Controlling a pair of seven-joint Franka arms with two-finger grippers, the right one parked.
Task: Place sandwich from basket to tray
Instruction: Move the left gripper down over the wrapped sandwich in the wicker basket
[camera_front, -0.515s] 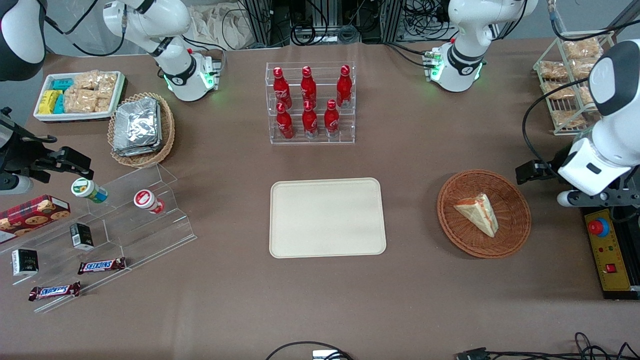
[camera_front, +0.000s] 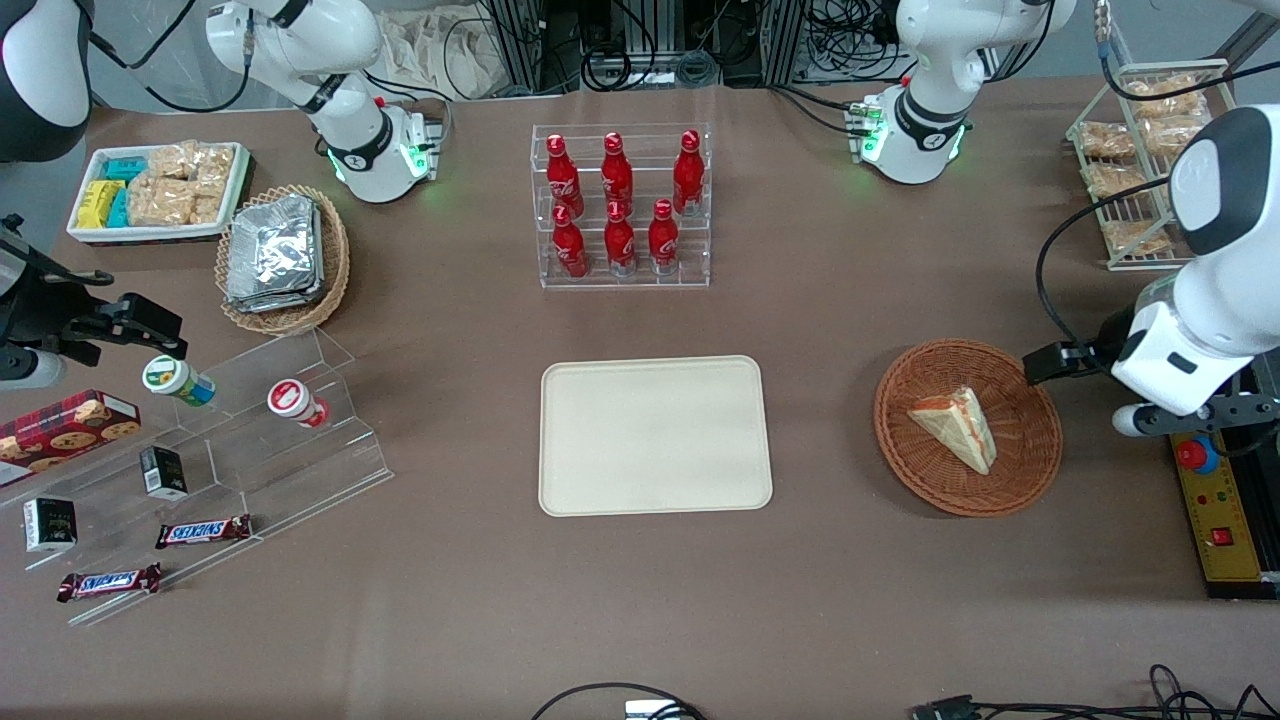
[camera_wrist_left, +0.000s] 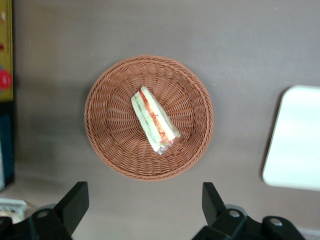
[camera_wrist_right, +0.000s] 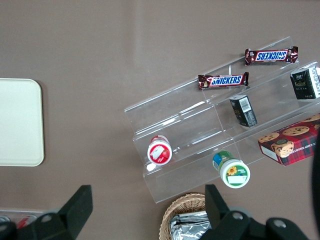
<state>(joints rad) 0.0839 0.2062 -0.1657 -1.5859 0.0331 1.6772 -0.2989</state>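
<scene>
Nothing is done yet — the sandwich (camera_wrist_left: 154, 121) is seen in the basket (camera_wrist_left: 107, 145), the tray (camera_front: 655, 436) is bare, and the gripper (camera_wrist_left: 141, 204) is held wide open, empty, above the basket's edge.

The sandwich (camera_front: 955, 428) lies in the basket (camera_front: 1030, 460), beside the tray (camera_front: 655, 437) at frame centre; the gripper (camera_wrist_left: 142, 205), fingers apart, hovers just outside the basket's rim.

Brown table (camera_front: 850, 600) carries tray (camera_front: 655, 436); basket (camera_front: 1030, 440) beside it toward working arm's end, under gripper (camera_wrist_left: 145, 210), fingers spread; bottle rack (camera_front: 620, 205) farther from camera.
</scene>
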